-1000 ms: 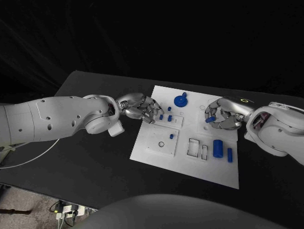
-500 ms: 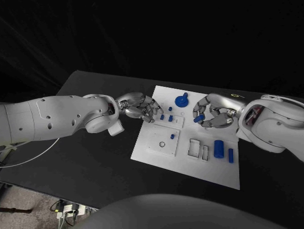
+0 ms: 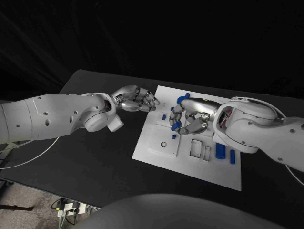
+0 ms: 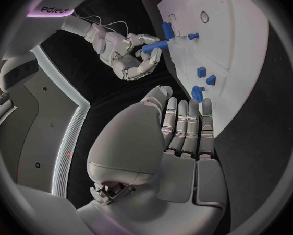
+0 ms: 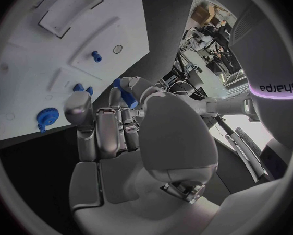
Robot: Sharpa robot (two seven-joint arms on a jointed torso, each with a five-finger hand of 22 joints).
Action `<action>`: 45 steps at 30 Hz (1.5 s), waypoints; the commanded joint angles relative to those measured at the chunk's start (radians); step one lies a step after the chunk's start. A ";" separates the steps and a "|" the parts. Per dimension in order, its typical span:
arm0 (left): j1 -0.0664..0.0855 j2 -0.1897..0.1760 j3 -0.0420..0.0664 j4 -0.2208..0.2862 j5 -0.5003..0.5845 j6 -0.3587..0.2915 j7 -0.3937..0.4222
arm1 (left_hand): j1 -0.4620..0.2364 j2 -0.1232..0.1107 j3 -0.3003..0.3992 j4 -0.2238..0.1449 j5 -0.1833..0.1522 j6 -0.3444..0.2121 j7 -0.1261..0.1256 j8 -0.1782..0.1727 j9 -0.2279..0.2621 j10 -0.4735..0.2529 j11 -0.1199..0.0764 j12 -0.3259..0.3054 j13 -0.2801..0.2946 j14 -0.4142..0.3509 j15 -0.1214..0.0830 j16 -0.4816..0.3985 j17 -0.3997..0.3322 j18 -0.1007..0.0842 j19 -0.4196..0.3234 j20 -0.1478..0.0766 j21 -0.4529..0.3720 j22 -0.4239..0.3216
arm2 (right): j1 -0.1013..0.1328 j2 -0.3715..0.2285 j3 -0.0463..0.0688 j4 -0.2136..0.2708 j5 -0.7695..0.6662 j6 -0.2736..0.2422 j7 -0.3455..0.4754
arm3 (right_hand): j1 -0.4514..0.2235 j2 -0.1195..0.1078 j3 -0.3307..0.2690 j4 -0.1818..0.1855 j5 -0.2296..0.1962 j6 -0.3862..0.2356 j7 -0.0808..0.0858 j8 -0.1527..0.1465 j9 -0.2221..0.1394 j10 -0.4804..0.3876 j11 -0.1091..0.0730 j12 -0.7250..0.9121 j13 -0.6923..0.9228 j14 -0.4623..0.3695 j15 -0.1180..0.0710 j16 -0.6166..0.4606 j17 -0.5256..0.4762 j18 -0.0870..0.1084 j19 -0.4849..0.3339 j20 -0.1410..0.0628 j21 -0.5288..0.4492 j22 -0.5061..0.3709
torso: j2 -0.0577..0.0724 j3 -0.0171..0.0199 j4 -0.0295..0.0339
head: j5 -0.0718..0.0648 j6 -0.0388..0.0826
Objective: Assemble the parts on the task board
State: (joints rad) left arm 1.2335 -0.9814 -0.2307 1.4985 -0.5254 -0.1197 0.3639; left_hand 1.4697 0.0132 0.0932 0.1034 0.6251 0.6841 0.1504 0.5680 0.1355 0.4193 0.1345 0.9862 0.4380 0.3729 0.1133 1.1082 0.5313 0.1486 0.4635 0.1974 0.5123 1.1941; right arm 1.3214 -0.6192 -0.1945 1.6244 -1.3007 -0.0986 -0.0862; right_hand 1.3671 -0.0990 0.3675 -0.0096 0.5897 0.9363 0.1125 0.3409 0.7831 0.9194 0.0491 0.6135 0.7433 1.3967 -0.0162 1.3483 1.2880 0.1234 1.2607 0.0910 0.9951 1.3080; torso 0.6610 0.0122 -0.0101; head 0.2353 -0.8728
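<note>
The white board (image 3: 186,160) lies flat in the middle of the black tabletop (image 3: 90,157), a thin plate with shallow rectangular recesses and a small round hole. Small blue parts are scattered over it: a toothed blue gear (image 5: 47,117) near the far edge, two blue cylinders (image 3: 220,150) lying side by side towards the right, and a few short pegs (image 3: 164,116) standing in the middle. The right robot hand (image 3: 186,119) hangs over the centre of the board and pinches a blue peg (image 3: 175,126) between thumb and fingers. The left robot hand (image 3: 135,101) sits just off the board's left edge, fingers curled loosely together with nothing in them.
</note>
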 commanded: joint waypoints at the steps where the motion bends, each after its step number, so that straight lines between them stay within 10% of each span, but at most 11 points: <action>1: 0.000 -0.002 0.001 0.000 0.108 -0.071 0.108 | 0.023 -0.032 0.005 0.082 -0.031 0.020 0.001 -0.005 -0.007 0.005 -0.001 -0.062 -0.058 0.003 0.002 -0.103 -0.077 0.015 0.009 0.010 -0.042 -0.039 | -0.018 0.024 0.000 -0.019 -0.008 0.039 -0.013 | -0.009 0.000 0.005 -0.001 -0.004 0.007 0.001 -0.004 0.111 -0.001 -0.001 -0.006 -0.001 0.000 0.001 0.000 -0.001 -0.003 -0.009 0.003 -0.006 0.104 | 0.001 -0.0007 -0.0009 | 0.002 0.000; 7: 0.001 -0.006 0.001 -0.002 0.151 -0.097 0.147 | 0.116 -0.059 -0.041 0.186 -0.046 0.027 -0.002 -0.019 -0.020 -0.007 -0.001 -0.154 -0.183 0.005 0.005 -0.300 -0.248 0.028 0.002 0.030 -0.173 -0.154 | -0.053 0.077 0.002 -0.050 -0.070 0.033 -0.013 | -0.010 -0.001 0.007 -0.002 -0.002 0.003 0.002 -0.011 0.109 -0.003 0.000 -0.011 -0.005 0.000 0.002 0.000 -0.002 -0.002 -0.011 0.003 -0.009 0.103 | 0.003 -0.0001 -0.0003 | 0.007 0.000; 23: 0.001 -0.001 0.002 -0.008 0.219 -0.110 0.170 | 0.192 -0.048 -0.068 0.178 0.002 0.031 0.006 -0.017 -0.021 0.009 0.008 -0.158 -0.238 0.034 0.012 -0.331 -0.308 0.028 0.021 0.041 -0.218 -0.195 | -0.117 0.120 0.002 -0.073 -0.287 0.000 -0.003 | -0.010 -0.002 0.012 -0.008 0.008 -0.001 0.005 -0.022 0.105 -0.007 0.003 -0.022 -0.011 0.007 0.004 0.009 0.007 -0.005 -0.002 0.004 0.006 0.107 | 0.001 0.0002 -0.0033 | 0.022 0.000; 45: 0.001 0.009 0.002 -0.011 0.221 -0.095 0.152 | 0.232 -0.046 -0.066 0.170 0.023 0.031 0.011 -0.015 -0.020 0.018 0.013 -0.159 -0.253 0.042 0.016 -0.326 -0.318 0.027 0.029 0.043 -0.215 -0.189 | -0.143 0.119 0.001 -0.076 -0.345 0.006 -0.008 | -0.009 -0.002 0.013 -0.010 0.009 -0.002 0.006 -0.024 0.104 -0.009 0.003 -0.025 -0.013 0.007 0.004 0.009 0.007 -0.006 -0.002 0.004 0.007 0.108 | 0.002 0.0005 -0.0024 | 0.024 0.000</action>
State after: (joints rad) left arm 1.2338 -0.9758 -0.2299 1.4867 -0.3127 -0.2246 0.5105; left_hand 1.6906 -0.0329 0.0293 0.2796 0.6445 0.7145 0.1550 0.5510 0.1153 0.4327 0.1480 0.8287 0.1858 0.4082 0.1267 0.7789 0.2140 0.1638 0.4843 0.2408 0.3000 1.0040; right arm 1.1804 -0.5001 -0.1932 1.5478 -1.6243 -0.0998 -0.0931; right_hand 1.3645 -0.1022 0.3769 -0.0192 0.5922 0.9277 0.1148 0.3131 0.8414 0.9152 0.0527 0.5920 0.7319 1.4004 -0.0126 1.3524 1.2948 0.1234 1.2573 0.0947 0.9971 1.3075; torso 0.6623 0.0123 -0.0125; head 0.2593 -0.8728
